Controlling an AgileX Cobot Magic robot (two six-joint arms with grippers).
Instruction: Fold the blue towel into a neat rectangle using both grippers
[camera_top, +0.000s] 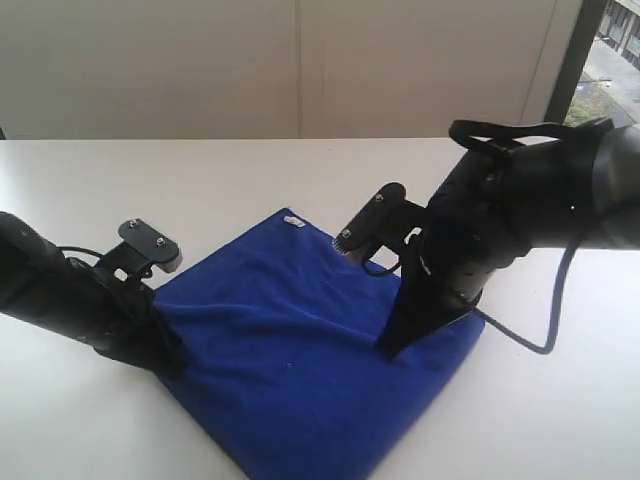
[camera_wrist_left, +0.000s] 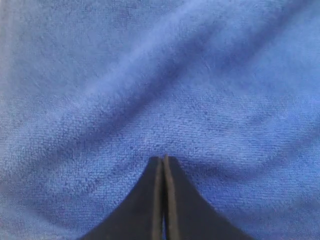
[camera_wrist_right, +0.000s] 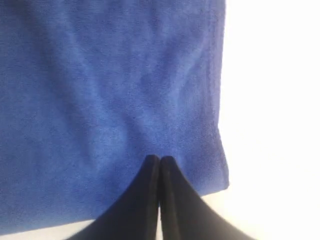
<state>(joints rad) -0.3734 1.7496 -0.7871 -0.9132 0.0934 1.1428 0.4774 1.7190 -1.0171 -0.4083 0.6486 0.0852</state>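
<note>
The blue towel (camera_top: 300, 340) lies spread flat on the white table (camera_top: 200, 170), one corner pointing away, with its small white tag (camera_top: 293, 221) at that far corner. My left gripper (camera_top: 172, 362) is down at the towel's left corner. In its wrist view the gripper (camera_wrist_left: 163, 158) is shut, tips against rippled towel (camera_wrist_left: 160, 75), with no cloth showing between the fingers. My right gripper (camera_top: 387, 350) points down onto the towel near its right edge. In the right wrist view that gripper (camera_wrist_right: 160, 158) is shut over the towel (camera_wrist_right: 100, 90), close to a corner.
Bare white table (camera_wrist_right: 275, 100) surrounds the towel on all sides. A black cable (camera_top: 545, 320) loops from the right arm over the table. A pale wall stands behind, with a window (camera_top: 615, 50) at the far right.
</note>
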